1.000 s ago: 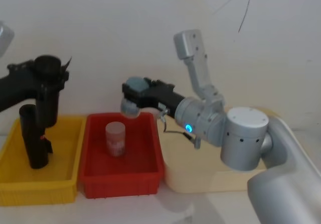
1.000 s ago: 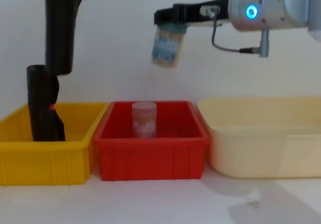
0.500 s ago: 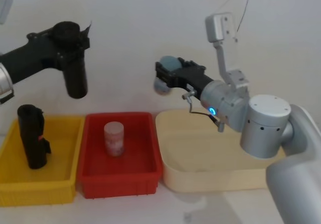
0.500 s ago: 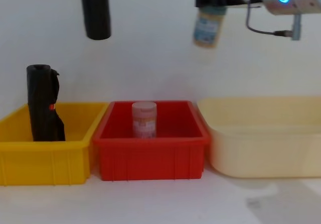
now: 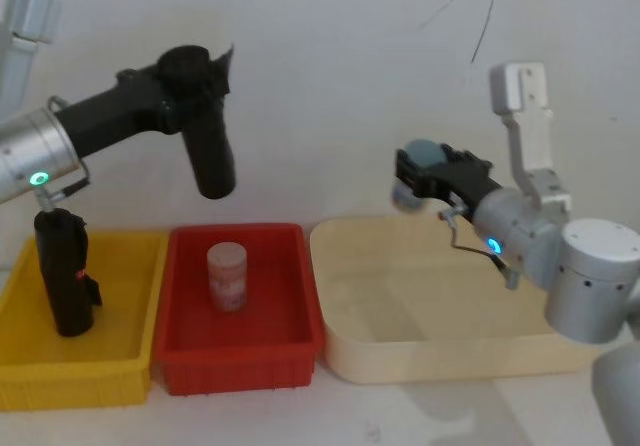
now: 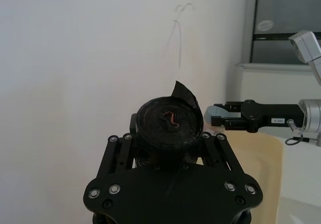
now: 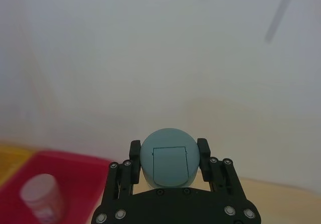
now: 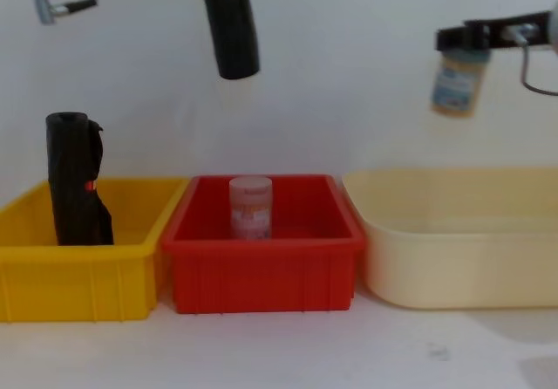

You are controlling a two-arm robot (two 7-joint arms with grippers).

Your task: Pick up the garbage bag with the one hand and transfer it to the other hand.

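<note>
Chest view puts the red bin (image 8: 261, 277) nearest, in the middle of the table, with a pale pink jar (image 8: 251, 208) standing upright inside it. Touching the red bin's left side is a yellow bin (image 8: 80, 286), where a black roll with a small red mark (image 8: 75, 181) stands upright in the left part. Just to the red bin's right sits a wide cream tub (image 8: 462, 271).

High above the red bin's left part hangs the garbage bag (image 8: 230, 28), close to vertical, well clear of the jar below. The left gripper (image 5: 196, 72), on the green-ringed arm, is clamped around the bag's upper end with a finger on each side of the roll.

Farther right of the red bin, above the cream tub's near-left part, the right gripper (image 5: 424, 172) of the blue-ringed arm is closed on a small bottle with a blue-grey cap (image 8: 455, 84), so its fingers are occupied. Gripper and bag are well apart. A white wall stands behind the red bin.
</note>
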